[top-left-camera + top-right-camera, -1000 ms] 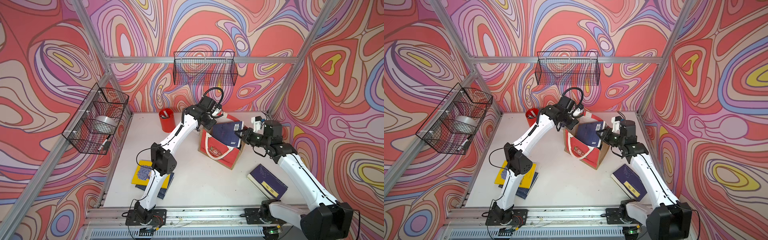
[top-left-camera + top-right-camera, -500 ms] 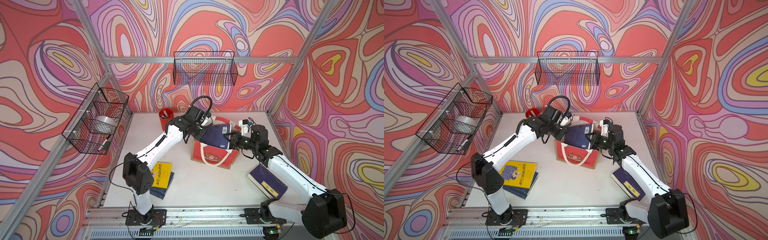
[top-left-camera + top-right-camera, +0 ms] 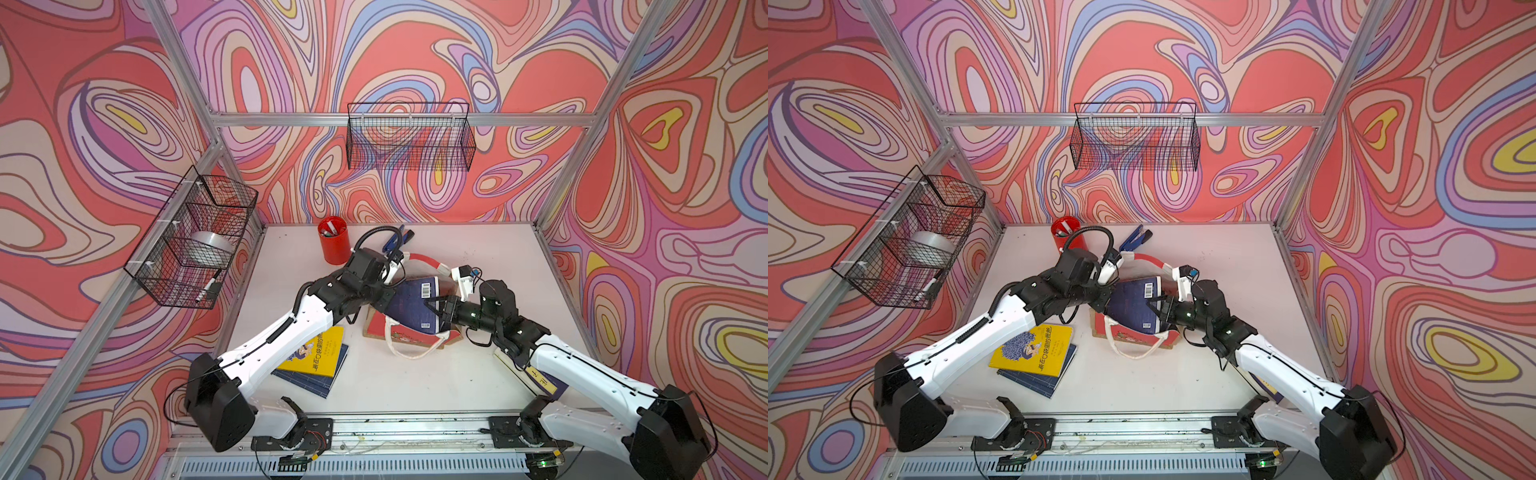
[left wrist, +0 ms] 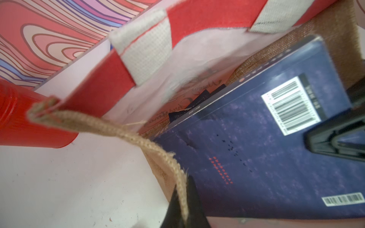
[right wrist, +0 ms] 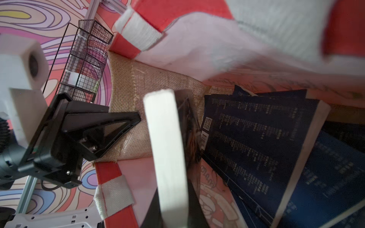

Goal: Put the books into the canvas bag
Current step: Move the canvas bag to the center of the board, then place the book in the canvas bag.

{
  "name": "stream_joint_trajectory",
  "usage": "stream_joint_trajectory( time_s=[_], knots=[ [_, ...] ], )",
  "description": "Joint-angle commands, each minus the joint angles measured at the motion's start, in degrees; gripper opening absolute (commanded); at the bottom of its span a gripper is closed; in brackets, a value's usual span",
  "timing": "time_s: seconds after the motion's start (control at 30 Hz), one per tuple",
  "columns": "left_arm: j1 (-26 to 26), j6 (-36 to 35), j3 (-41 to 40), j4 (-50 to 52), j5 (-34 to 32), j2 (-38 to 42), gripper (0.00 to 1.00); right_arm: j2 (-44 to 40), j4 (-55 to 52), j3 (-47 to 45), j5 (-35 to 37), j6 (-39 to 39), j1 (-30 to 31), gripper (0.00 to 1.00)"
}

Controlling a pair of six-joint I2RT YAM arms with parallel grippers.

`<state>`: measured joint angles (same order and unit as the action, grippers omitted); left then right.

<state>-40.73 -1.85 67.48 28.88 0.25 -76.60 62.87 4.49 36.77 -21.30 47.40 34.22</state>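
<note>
The canvas bag [image 3: 409, 334] stands about upright, mouth facing up, in both top views [image 3: 1133, 336]. My left gripper [image 4: 182, 189] is shut on its burlap rim [image 4: 138, 136] at the mouth's left side [image 3: 380, 297]. My right gripper [image 5: 173, 189] is shut on a navy book [image 3: 415, 303], seen edge-on [image 5: 167, 148], partly inside the mouth. More navy books [image 5: 256, 138] lie inside the bag. A yellow book [image 3: 318, 353] rests on a navy one [image 3: 316, 382] at front left. Another navy book [image 3: 544, 380] lies under my right arm.
A red pen cup [image 3: 334, 245] and a blue stapler-like tool [image 3: 397, 241] stand just behind the bag. Wire baskets hang on the left wall [image 3: 195, 241] and the back wall [image 3: 409, 137]. An aluminium rail [image 3: 395, 428] runs along the table's front edge.
The bag has stayed about upright and shifted toward the front and left. Both arms came toward the front and left with it, the left still on the rim, the right still holding the navy book.
</note>
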Motion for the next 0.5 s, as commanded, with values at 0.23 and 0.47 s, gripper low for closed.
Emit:
stream_joint_trajectory(
  time_s=[0.23,0.47],
  knots=[
    [-6.66,3.99,-10.10,-8.65,-4.97,8.68,0.00,10.40,-8.11,12.20,8.31,3.95,7.53,0.00],
    [-6.65,2.26,-9.89,-8.94,-6.35,9.13,0.00,11.86,-23.97,19.40,26.23,1.38,11.09,0.00]
  ],
)
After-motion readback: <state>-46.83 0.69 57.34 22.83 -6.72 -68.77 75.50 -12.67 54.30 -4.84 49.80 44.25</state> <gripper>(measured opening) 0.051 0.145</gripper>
